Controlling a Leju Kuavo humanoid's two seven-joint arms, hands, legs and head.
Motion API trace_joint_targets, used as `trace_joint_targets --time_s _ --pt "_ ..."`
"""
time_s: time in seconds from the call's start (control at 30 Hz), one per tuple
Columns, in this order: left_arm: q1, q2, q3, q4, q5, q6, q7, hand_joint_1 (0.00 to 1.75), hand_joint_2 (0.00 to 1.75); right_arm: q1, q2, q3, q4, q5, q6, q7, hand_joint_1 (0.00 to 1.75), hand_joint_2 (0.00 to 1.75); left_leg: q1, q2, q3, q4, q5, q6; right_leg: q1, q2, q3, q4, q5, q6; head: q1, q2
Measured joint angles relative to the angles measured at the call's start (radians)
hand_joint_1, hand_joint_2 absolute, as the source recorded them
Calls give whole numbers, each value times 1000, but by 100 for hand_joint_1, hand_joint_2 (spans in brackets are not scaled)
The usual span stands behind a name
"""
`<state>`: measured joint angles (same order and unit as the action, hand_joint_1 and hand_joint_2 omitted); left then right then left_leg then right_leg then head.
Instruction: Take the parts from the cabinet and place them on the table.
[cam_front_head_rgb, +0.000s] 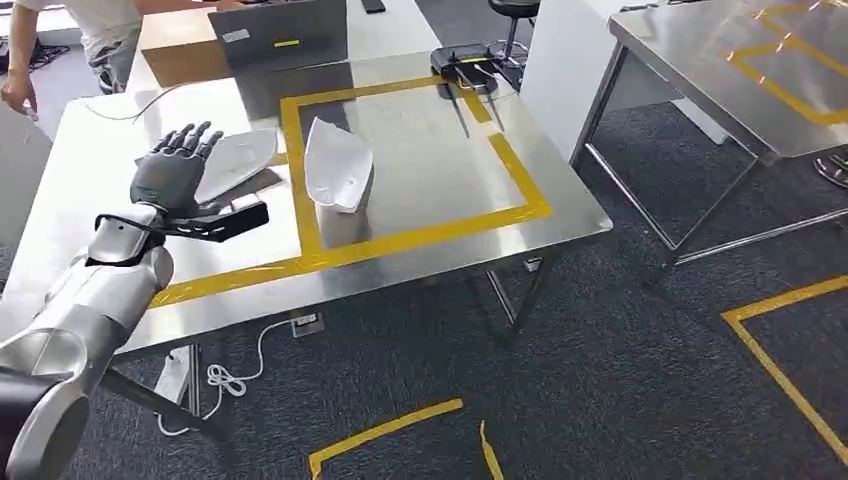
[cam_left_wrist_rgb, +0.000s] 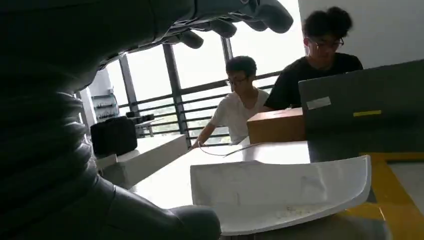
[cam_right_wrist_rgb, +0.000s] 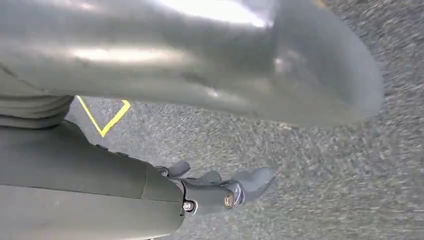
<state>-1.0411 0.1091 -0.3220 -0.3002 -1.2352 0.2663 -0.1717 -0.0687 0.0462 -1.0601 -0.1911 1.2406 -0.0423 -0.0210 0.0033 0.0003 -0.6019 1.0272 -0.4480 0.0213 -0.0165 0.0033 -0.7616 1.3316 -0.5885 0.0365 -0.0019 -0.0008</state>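
Steel and bright under the window light, the desk (cam_front_head_rgb: 420, 240) carried a square of yellow tape (cam_front_head_rgb: 520, 170), with dark carpet around it and a second steel bench off to the side. Two white shell-shaped parts lay on the desk: one (cam_front_head_rgb: 338, 165) stood on edge inside the tape square, the other (cam_front_head_rgb: 238, 160) lay flatter, just outside the tape line and right beside the left robot hand (cam_front_head_rgb: 178, 168). That robot hand hovered over the desk with its fingers (cam_front_head_rgb: 190, 138) spread wide and nothing between them; from the left wrist view the flatter part (cam_left_wrist_rgb: 280, 195) sat close in front of the palm, apparently free of contact. The right robot hand (cam_right_wrist_rgb: 220, 187) hung low over the carpet, fingers loosely apart, holding nothing. Two people sat at the far end of the desk behind a cardboard box (cam_front_head_rgb: 185, 45) and a grey laptop (cam_front_head_rgb: 285, 35). Judging by this, the step in hand was the release and withdrawal after setting the second part down. To do it well, the left arm would need to lift straight up and back with the fingers kept wide, since any sideways sweep could nudge the light shell or tip the one balanced on edge. Clearing both parts before turning toward the cabinet would be the safe order.
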Motion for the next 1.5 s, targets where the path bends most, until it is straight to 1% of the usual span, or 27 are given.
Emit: trace_joint_targets --time_s 0.03,0.1,0.27,0.3,0.33,0.37,0.43,0.5,0.53,0.57,0.6,0.67,0.7,0.73,0.77,0.87,0.9,1.0,1.03,1.07,1.13,1.2,1.23,1.33,1.4,1.43,1.5 --pt "3 0 0 0 0 0 0 0 175 0 0 0 0 0 0 0 0 0 -2 0 -9 1 6 0 1 0 7 7 5 -3 0 0" --pt "7 0 0 0 0 0 0 0 175 0 0 0 0 0 0 0 0 0 -7 -2 -22 3 16 -1 7 0 98 -120 64 -16 0 0" --pt "7 0 0 0 0 0 0 0 175 -1 0 0 0 0 0 0 0 0 -8 -2 -24 4 19 -1 10 1 133 -174 81 -22 0 0" --pt "6 0 0 -4 0 0 0 0 175 -4 -7 0 0 0 0 0 0 0 -13 0 -31 4 28 -9 20 -1 216 -307 78 -44 -1 0" --pt "7 -5 0 -5 0 4 -10 0 175 -1 -11 0 0 6 -8 19 0 0 -5 0 -34 -6 51 -28 29 -1 202 -310 106 -52 0 0" --pt "7 -5 0 -5 -5 7 -12 0 175 0 -11 0 0 7 -13 26 0 0 -10 -1 -37 -8 55 -35 19 -2 203 -327 121 -60 0 0" --pt "4 -10 -1 -5 -41 12 -8 0 175 -2 -12 0 0 14 -20 37 0 0 -6 -3 -62 46 -17 -44 14 -8 192 -338 142 -72 -2 0" --pt "3 -20 -1 -5 -49 11 -6 0 175 -1 -12 2 0 22 -25 41 0 0 1 -2 -107 195 -115 -56 11 -9 169 -337 158 -72 -3 0" --pt "3 -28 -1 -4 -55 5 -3 0 175 1 -13 3 0 27 -27 43 0 0 4 -2 -124 266 -146 -61 10 -9 157 -336 167 -70 -2 0" --pt "3 -38 -2 -3 -60 2 0 0 175 1 -15 4 0 29 -30 45 0 0 7 -2 -123 294 -144 -65 8 -10 145 -334 175 -68 -3 0" --pt "3 -47 -2 -3 -63 1 0 0 175 1 -17 5 0 32 -32 46 0 0 10 -2 -100 278 -119 -68 6 -10 133 -332 183 -63 -2 0" --pt "-2 -70 -3 -4 -65 3 -1 0 175 1 -21 6 0 31 -36 48 0 0 15 -1 -7 151 -55 -73 -1 -10 111 -323 194 -53 -3 0" --pt "-6 -81 -3 -5 -66 5 -3 0 175 3 -24 6 0 28 -36 52 0 0 18 -1 55 60 -46 -74 -3 -11 102 -316 200 -47 -3 0" --pt "-10 -94 -3 -6 -69 9 -3 0 175 6 -30 6 -1 27 -37 55 0 0 11 -4 98 3 -80 -73 -1 -11 92 -313 206 -37 -4 0" --pt "-10 -106 -3 -8 -70 13 -3 0 175 8 -30 6 -2 27 -39 57 0 0 7 -8 88 2 -74 -56 -2 -12 92 -314 215 -29 0 0" --pt "-6 -138 -3 -6 -78 27 -3 0 175 18 -36 6 -3 27 -46 81 0 0 3 -9 70 0 -57 -30 -5 -10 88 -324 242 -6 -2 0" --pt "-7 -147 -3 -6 -84 32 -3 0 175 22 -37 6 -3 27 -46 91 0 0 9 -4 66 -5 -45 -17 -10 -9 82 -317 228 -2 -1 0" --pt "-7 -166 -4 -6 -93 42 1 0 175 27 -40 6 -3 43 -41 108 0 0 7 -3 26 -6 -13 0 -8 -6 17 -127 62 7 4 0" --pt "-6 -169 -4 -6 -95 42 1 0 175 27 -40 6 -3 48 -40 104 0 0 6 -3 12 -5 -3 1 -7 -5 -4 -51 27 8 4 0" --pt "-4 -171 -4 -6 -95 42 1 0 175 27 -40 6 -3 52 -38 98 0 0 5 -3 -3 -3 7 0 -7 -5 -10 -3 20 8 5 0" --pt "-4 -172 -4 -6 -95 42 0 0 175 27 -43 7 -3 62 -44 71 0 0 5 -3 -32 2 26 -4 -7 -5 45 -43 74 4 5 0" --pt "-5 -172 -4 -6 -95 42 -5 0 175 25 -50 7 -3 61 -55 42 0 0 5 -3 -53 6 43 -10 -6 -5 170 -208 116 -5 5 0" --pt "-5 -174 -4 -9 -94 47 -11 0 175 20 -57 7 -5 61 -55 37 0 0 5 -2 -59 8 49 -16 -3 -4 218 -290 74 -12 5 0" --pt "-7 -181 -4 -11 -93 61 -12 0 175 16 -60 7 -5 58 -54 40 0 0 6 -1 -59 -1 73 -37 11 -3 220 -307 85 -24 10 0" --pt "-5 -180 -4 -10 -93 61 -12 0 175 16 -58 7 -5 57 -52 47 0 0 5 -3 -67 -2 76 -49 -1 -9 211 -319 109 -40 10 0" --pt "-6 -180 -4 -9 -93 61 -12 0 175 14 -57 7 -5 57 -52 51 0 0 5 -3 -82 19 37 -53 -1 -11 200 -319 119 -46 8 0" --pt "-7 -182 -4 -9 -93 61 -13 0 175 14 -55 7 -5 56 -52 53 0 0 7 -3 -122 157 -84 -60 -1 -12 174 -319 140 -56 5 0"
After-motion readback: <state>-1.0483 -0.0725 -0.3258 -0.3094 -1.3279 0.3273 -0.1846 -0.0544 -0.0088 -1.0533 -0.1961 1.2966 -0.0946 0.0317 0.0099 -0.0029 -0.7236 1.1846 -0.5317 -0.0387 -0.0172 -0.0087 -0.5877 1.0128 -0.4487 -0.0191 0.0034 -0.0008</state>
